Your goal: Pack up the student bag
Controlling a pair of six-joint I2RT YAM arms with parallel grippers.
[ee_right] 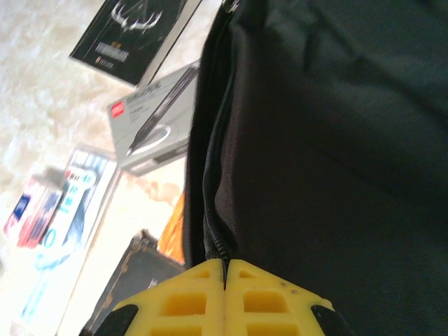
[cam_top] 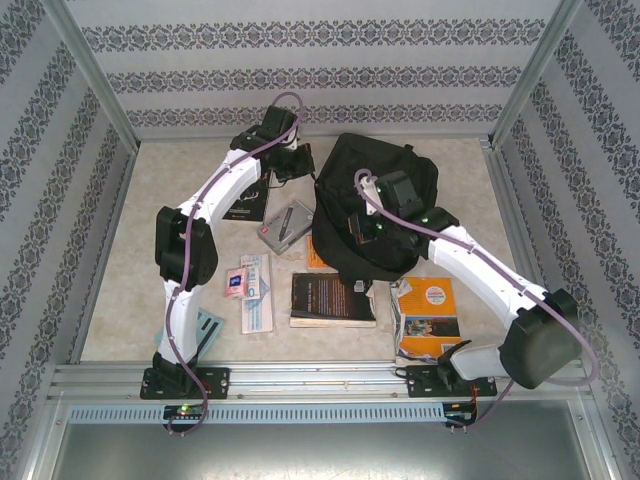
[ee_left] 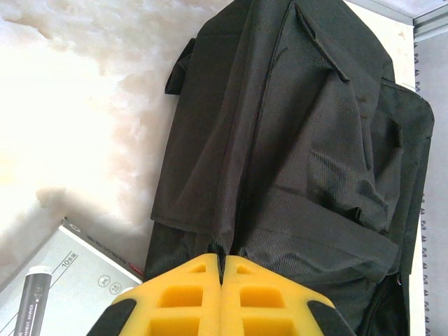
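Your student bag point(cam_top: 400, 160) lies slumped on the table point(cam_top: 150, 200) just right of centre in the top view, and both arms reach onto it.

The left jaws are clenched. In the left wrist view their yellow fingertips point(ee_left: 189, 294) press together at the bottom of the frame, right where a fold of the bag's black fabric point(ee_left: 294, 154) runs into them. You cannot tell whether any cloth is pinched between them. From above, that arm ends at the bag's upper left edge.

The right jaws are clenched as well. Their fingertips point(ee_right: 182, 308) meet at the bottom centre of the right wrist view, and the bag's zipper point(ee_right: 213, 161) runs down straight into the tips. Whether they grasp the pull is hidden. In the top view the right wrist sits over the lower middle of the bag.

Just left of the bag you see a grey pen box point(cam_top: 283, 225) point(ee_right: 154, 115), and a black book point(cam_top: 248, 205) point(ee_right: 129, 31) lies further left, beside the left arm. Lower in the top view a dark book point(cam_top: 332, 298) lies at centre, with an orange book point(cam_top: 428, 315) to its right. A pink packet point(cam_top: 237, 282) and a clear pen pack point(cam_top: 258, 295) lie side by side to its left. An orange edge point(cam_top: 316, 255) shows from under the bag's lower left side
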